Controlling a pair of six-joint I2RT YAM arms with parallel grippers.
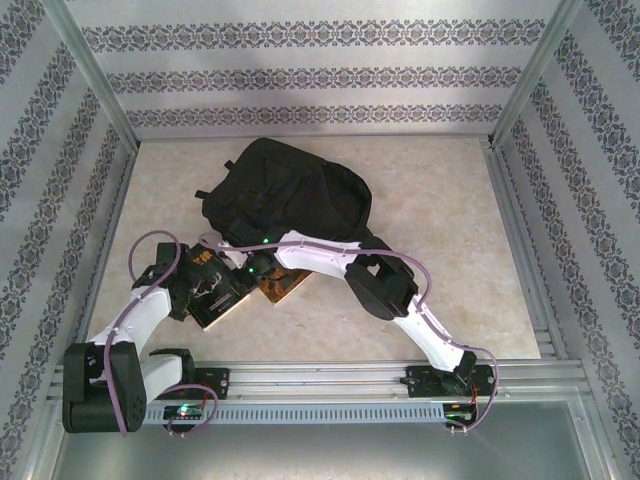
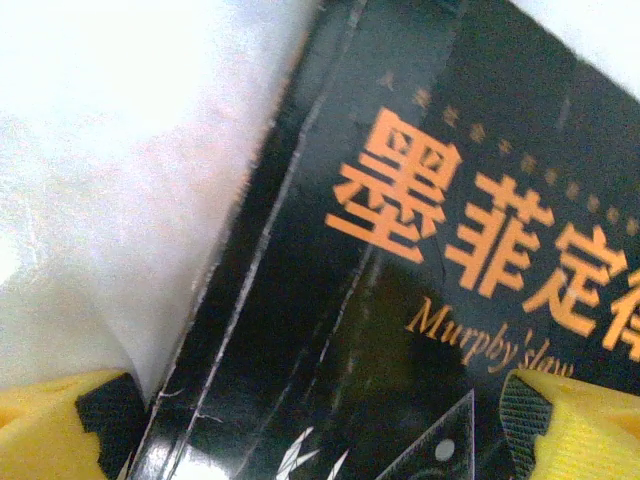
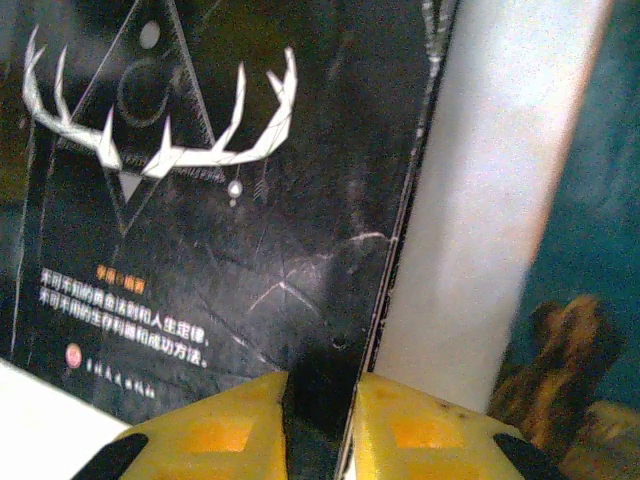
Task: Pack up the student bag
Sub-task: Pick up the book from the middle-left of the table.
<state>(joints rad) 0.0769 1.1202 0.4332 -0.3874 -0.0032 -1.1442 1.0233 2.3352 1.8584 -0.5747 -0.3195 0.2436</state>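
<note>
The right gripper [image 3: 320, 390] is at the edge of the black book [image 3: 230, 250]; the left gripper [image 2: 315, 405] hangs spread over its cover. The student bag [image 1: 285, 190] lies at twelve o'clock from them. Lift level, pinch deep, then steer toward the bag

Left arm [image 1: 130, 320] and right arm [image 1: 320, 250] angled inward, left pincer [image 2: 315, 410] wide apart, right pincer [image 3: 320, 420] slightly open.

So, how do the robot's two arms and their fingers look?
The left arm and the right arm have white links with black joints and bases. A thin lilac cable loops along each. Small green lights glow on them. The fingers are yellow with black pads.
</note>
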